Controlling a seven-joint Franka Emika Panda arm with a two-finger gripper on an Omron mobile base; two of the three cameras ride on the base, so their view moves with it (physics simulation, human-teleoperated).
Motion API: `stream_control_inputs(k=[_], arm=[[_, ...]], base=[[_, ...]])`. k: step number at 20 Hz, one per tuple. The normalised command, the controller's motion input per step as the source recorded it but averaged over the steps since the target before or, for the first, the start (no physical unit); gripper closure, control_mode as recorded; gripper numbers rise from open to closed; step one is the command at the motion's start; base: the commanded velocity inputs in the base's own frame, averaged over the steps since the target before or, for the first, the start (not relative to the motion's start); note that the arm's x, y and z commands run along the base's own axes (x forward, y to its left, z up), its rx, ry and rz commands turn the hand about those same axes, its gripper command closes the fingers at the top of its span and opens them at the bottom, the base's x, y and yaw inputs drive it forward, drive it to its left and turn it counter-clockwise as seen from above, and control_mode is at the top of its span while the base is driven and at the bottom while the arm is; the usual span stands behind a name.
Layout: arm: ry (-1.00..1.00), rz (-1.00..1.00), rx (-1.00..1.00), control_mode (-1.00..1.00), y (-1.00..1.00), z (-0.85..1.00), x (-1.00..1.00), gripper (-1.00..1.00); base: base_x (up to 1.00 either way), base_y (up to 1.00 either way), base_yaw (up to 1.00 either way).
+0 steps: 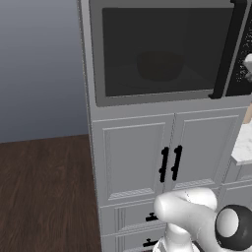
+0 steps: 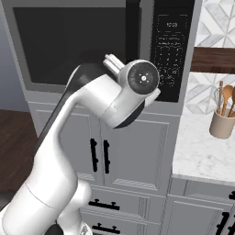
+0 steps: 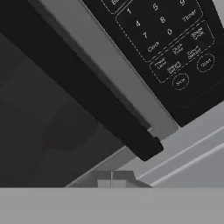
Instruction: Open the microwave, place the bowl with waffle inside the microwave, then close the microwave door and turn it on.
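Bowl (image 1: 160,66) sat dim and rounded inside microwave (image 1: 162,49), behind smooth dark glass of shut door (image 1: 167,51). Black bar handle (image 1: 227,49) at door's 3 o'clock edge. Gripper (image 3: 112,179) shut, holding nothing. Grey panelled cupboards (image 1: 157,162) below; wood-grain floor (image 1: 44,192).

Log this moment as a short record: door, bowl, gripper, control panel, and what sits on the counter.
microwave door: shut, black bar handle along its right edge
bowl: dimly visible behind the dark window, inside the microwave
gripper: shut, holding nothing, close to the control panel
counter: beige utensil holder with wooden spoons
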Motion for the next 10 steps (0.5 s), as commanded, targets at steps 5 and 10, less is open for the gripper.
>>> stream_control_inputs(k=[5, 10], arm=[[0.14, -0.08, 0.47, -1.0, -0.73, -0.19, 0.01, 1.0], [0.0, 0.0, 0.03, -1.0, -0.07, -0.11, 0.1, 1.0]], base=[[0.0, 0.0, 0.0], [0.0, 0.0, 0.0]])
